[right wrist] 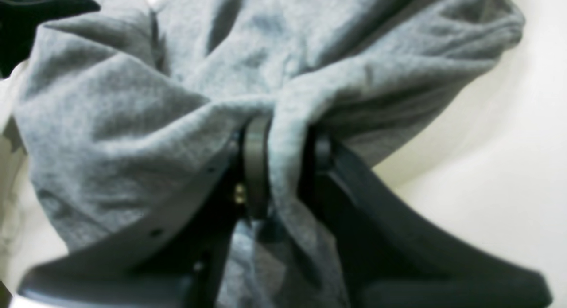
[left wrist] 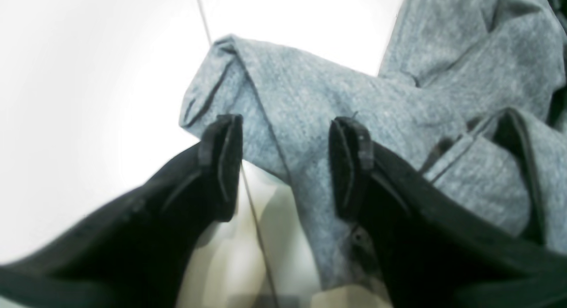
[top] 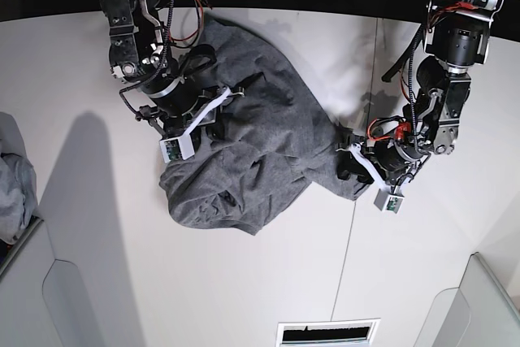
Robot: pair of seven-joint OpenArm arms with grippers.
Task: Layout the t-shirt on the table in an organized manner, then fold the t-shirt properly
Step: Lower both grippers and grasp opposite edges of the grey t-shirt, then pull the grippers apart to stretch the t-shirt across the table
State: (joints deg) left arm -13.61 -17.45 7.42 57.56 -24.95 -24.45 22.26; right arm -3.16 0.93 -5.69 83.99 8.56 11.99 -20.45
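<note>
The t-shirt (top: 244,156) is seen crumpled in a loose heap on the table (top: 89,79), spread from the far middle toward the near right, across the thin dark seam (left wrist: 204,22). A bunched fold of its cloth is pinched between the fingers (right wrist: 256,161) of the right gripper (right wrist: 283,161), which are drawn close together on the fabric at the heap's left edge. The left gripper (left wrist: 285,159) is held at the shirt's right end with its fingers (left wrist: 221,161) spread wide; a strip of grey cloth is seen lying between them, gripped by neither. A lighter garment heap (top: 15,188) is seen at the far left edge.
</note>
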